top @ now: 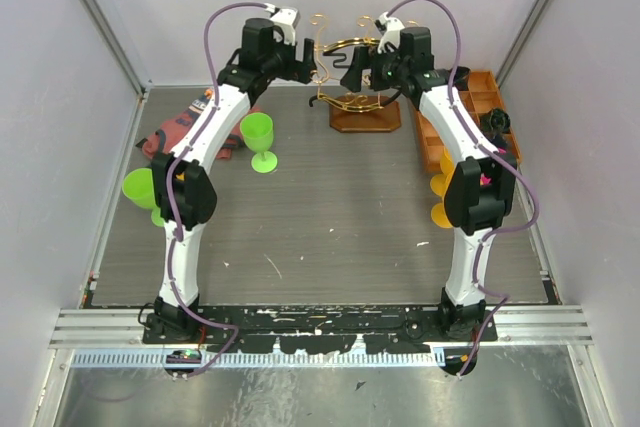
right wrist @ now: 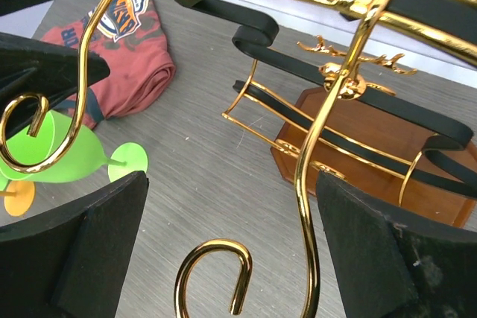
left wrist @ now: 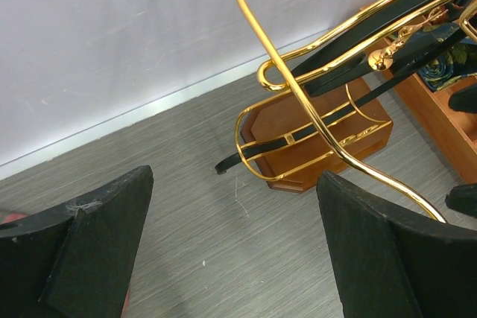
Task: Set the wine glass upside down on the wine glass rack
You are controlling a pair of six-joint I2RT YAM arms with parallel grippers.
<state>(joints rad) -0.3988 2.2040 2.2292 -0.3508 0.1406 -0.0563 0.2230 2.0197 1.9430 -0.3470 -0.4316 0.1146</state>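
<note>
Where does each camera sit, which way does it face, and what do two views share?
Top external: above and behind the robot, looking down on the table; left arm and right arm show, bases at bottom.
Left wrist: on the left arm, facing the wine glass rack; its open left claw shows.
Right wrist: on the right arm, facing the rack and a green wine glass; its open right claw shows.
Shared: both wrist views show the rack's base.

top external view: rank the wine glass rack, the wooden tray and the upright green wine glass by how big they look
1. wooden tray and wine glass rack: they look about alike and both are partly hidden, so I can't rank one over the other
2. green wine glass: clearly the smallest
</note>
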